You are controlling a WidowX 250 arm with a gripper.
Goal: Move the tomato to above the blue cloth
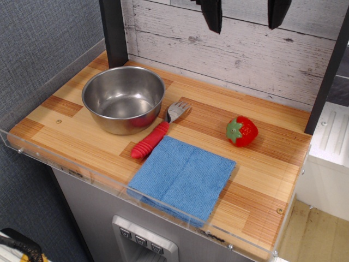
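Observation:
The tomato point(241, 131), a small red toy fruit with a green cap, lies on its side on the wooden table behind the right corner of the blue cloth point(182, 178). The cloth lies flat near the front edge, with a centre crease. My gripper point(245, 15) is high above the table at the top of the view; only its two black fingertips show, spread apart and empty, well above the tomato.
A steel bowl point(124, 99) stands at the back left. A fork with a ribbed red handle point(157, 134) lies between the bowl and the cloth. A clear plastic rim point(82, 172) runs along the table's front and left edges. A black post point(113, 30) stands behind the bowl.

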